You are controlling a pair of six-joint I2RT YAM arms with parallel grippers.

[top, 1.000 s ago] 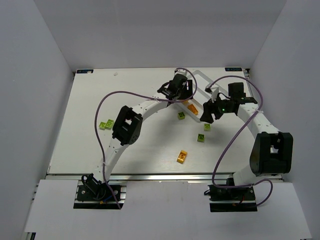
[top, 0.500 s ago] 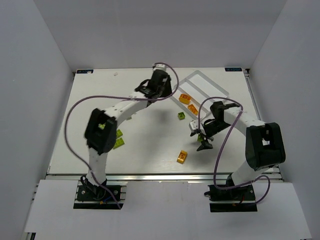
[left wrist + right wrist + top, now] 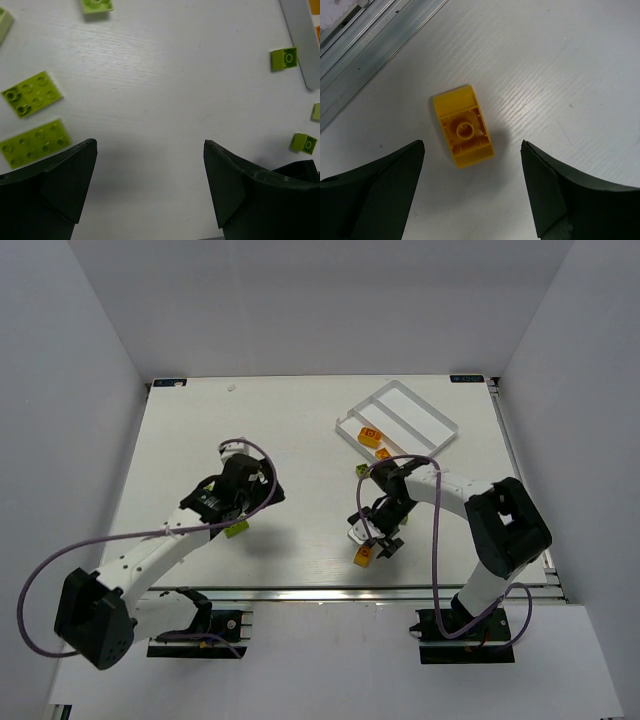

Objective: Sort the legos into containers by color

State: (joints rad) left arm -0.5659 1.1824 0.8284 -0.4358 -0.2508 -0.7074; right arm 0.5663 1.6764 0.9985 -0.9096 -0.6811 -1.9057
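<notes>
Two robot arms work over a white table (image 3: 165, 75) strewn with toy bricks. The right gripper (image 3: 472, 145) points down with its dark jaws spread wide. A yellow brick (image 3: 464, 132) lies in the gap between them, hollow underside up, touching neither finger and nearer the finger on the left of the wrist view. Beyond the jaws on that same side runs the table's metal edge rail (image 3: 370, 35). The left gripper (image 3: 149, 145) also has its jaws spread wide, with only bare table between them. Two lime green plates (image 3: 32, 93) lie flat and studs up, outside the finger on the left of that wrist view, the nearer plate just beside its tip. Small lime green bricks (image 3: 285, 58) are scattered ahead of and outside the opposite finger, and two more sit far ahead near the top of the view. From above, the white tray (image 3: 423, 406) lies well ahead of both grippers, its long compartments at a slant. Two orange bricks (image 3: 370, 435) rest in the compartment nearest the right gripper.
</notes>
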